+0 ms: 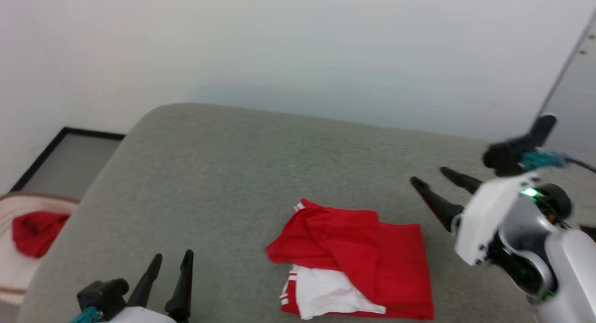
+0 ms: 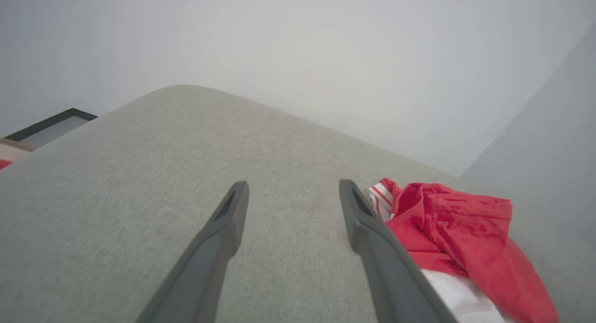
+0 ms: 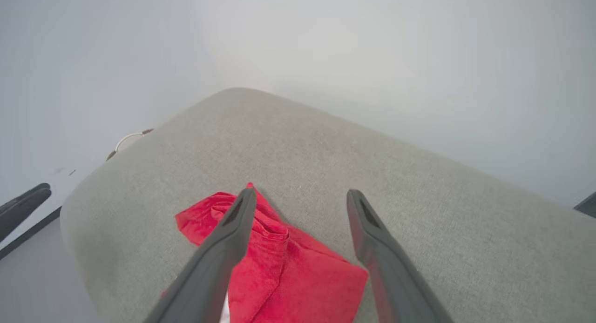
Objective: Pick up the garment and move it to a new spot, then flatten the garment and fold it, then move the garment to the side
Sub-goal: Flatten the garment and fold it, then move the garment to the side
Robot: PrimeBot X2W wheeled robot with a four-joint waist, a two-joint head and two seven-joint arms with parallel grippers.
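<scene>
The garment (image 1: 358, 260), a red jersey with a white sleeve and striped trim showing at its near edge, lies folded in a rough rectangle on the grey cushion (image 1: 223, 174). My right gripper (image 1: 435, 179) hangs open to the right of it and above it, with nothing between its fingers. In the right wrist view the garment (image 3: 288, 272) lies below and behind my open fingers (image 3: 235, 225). My left gripper (image 1: 172, 258) is open at the lower left, well clear of the cloth. In the left wrist view the garment (image 2: 456, 230) is just right of my right finger (image 2: 368, 225).
A pale basket (image 1: 14, 276) holding a plain red cloth (image 1: 35, 232) stands off the cushion's left edge. Grey floor edged by black skirting shows behind it. A white wall rises beyond the cushion's far edge, and a grey door edge (image 1: 572, 71) is at the right.
</scene>
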